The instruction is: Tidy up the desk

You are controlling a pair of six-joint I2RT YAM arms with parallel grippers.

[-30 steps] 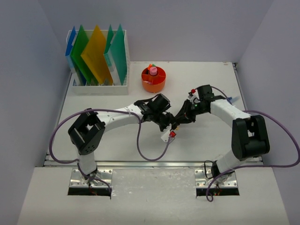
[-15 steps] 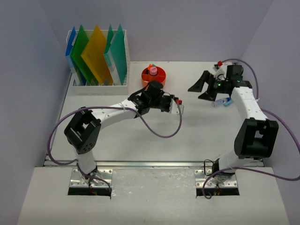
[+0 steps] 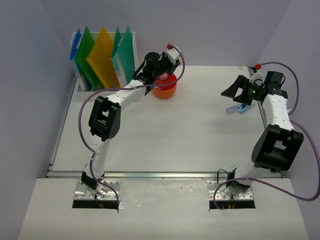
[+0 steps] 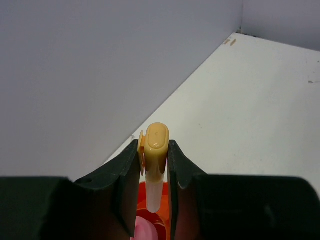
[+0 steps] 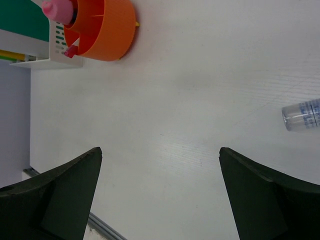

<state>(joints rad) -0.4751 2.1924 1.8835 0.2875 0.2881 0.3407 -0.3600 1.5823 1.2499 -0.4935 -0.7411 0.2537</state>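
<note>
Overhead and wrist views of a two-arm station; the white table point(image 3: 165, 135) fills the floor of the enclosure beneath both arms, is bounded by pale lavender walls on three sides, and is edged by a metal rail point(image 3: 150, 175) along its front; the left hand point(image 4: 153, 146) is extended to the far side of the table and is closed on a yellow-capped marker point(image 4: 155, 140), which is pinched between the two dark fingers just below its cap; the pale barrel of the marker is directed down toward the orange round organizer point(image 3: 162, 91) lying directly beneath, though contact between the two cannot be determined; a pink-capped item point(image 5: 56, 9) is seen standing inside the organizer; a white file rack point(image 3: 105, 95) holding blue, green and yellow folders point(image 3: 103, 55) is placed just beside the organizer, in the far left corner; the right hand point(image 3: 231, 91) is held above the right part of the table with its fingers spread wide and nothing between them; a transparent tube point(image 5: 302, 114) with blue markings is seen lying on the table near this hand, apart from its fingers.
</note>
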